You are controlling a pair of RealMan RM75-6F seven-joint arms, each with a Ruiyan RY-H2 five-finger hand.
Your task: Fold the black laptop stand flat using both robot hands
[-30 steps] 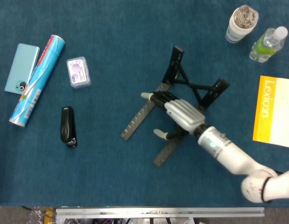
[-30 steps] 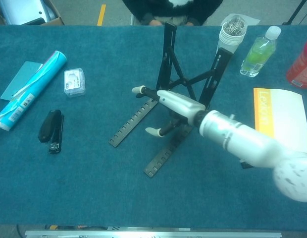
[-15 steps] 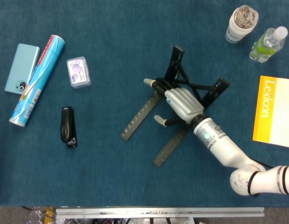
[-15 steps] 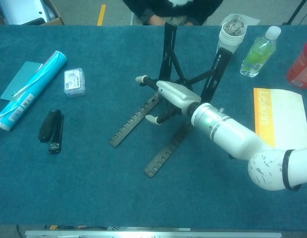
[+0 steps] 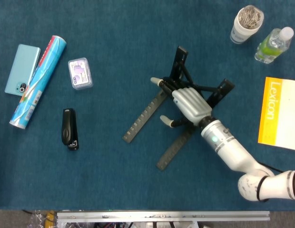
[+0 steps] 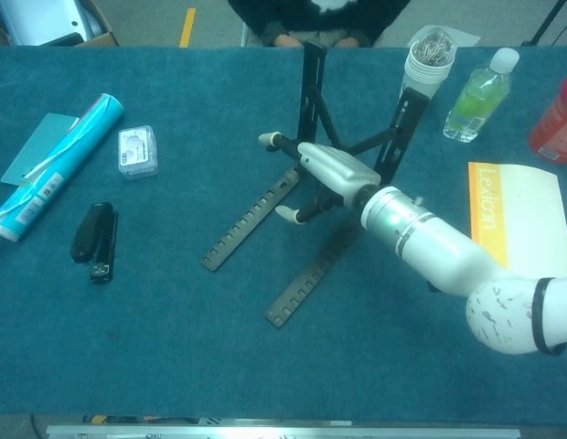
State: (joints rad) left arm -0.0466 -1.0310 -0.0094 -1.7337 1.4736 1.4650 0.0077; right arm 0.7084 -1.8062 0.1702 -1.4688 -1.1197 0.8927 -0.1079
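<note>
1. My right hand now sits over the crossbars of the black laptop stand, having advanced from the notched rails toward the uprights.
2. Its fingers are spread over the frame; whether they grip a bar, I cannot tell.
3. The stand is mid-tabletop, uprights still raised in the chest view.
4. My left hand is out of frame; folding is not yet begun.

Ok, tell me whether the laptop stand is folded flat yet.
Not yet: the laptop stand has its two uprights raised above the table, with the right hand at them.
</note>
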